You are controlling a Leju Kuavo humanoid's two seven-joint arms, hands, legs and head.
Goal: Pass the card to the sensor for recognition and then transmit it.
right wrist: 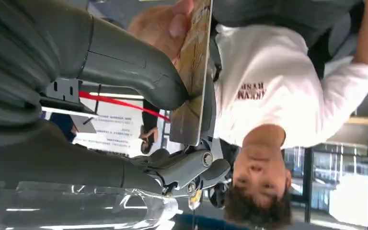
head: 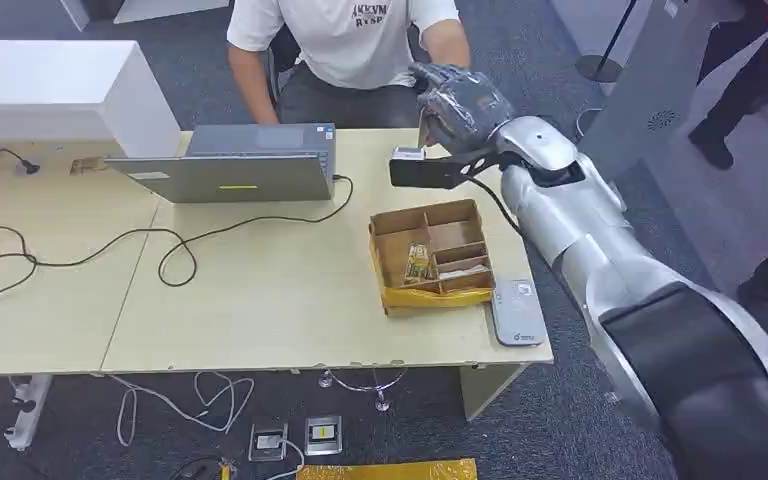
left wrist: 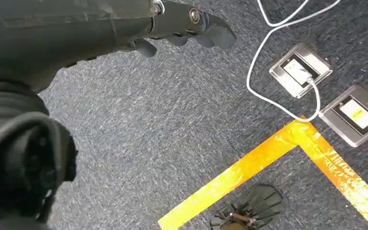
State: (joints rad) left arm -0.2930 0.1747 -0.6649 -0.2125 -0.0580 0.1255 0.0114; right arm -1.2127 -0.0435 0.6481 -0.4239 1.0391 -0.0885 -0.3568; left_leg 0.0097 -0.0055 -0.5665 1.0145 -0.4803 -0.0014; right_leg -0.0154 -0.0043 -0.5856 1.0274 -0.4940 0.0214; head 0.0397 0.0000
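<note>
My right hand point(head: 457, 103) is raised over the table's far edge, in front of a seated person in a white shirt point(head: 360, 35). In the right wrist view its thumb point(right wrist: 134, 67) presses the card point(right wrist: 194, 72) against the darker fingers point(right wrist: 191, 165). The card is tan and seen nearly edge-on. The person's hand point(right wrist: 165, 24) grips the card's far end. The grey-white sensor point(head: 516, 312) lies flat at the table's right front corner, much nearer to me than my right hand. My left hand point(left wrist: 124, 24) hangs over the carpet, fingers point(left wrist: 206, 28) loosely apart and holding nothing.
A cardboard box point(head: 430, 255) with compartments and small items sits beside the sensor. A laptop point(head: 230, 165) stands at the back with a black cable point(head: 175, 255) looping across the table. Floor sockets point(left wrist: 299, 69), white cable and yellow tape point(left wrist: 249, 170) lie below.
</note>
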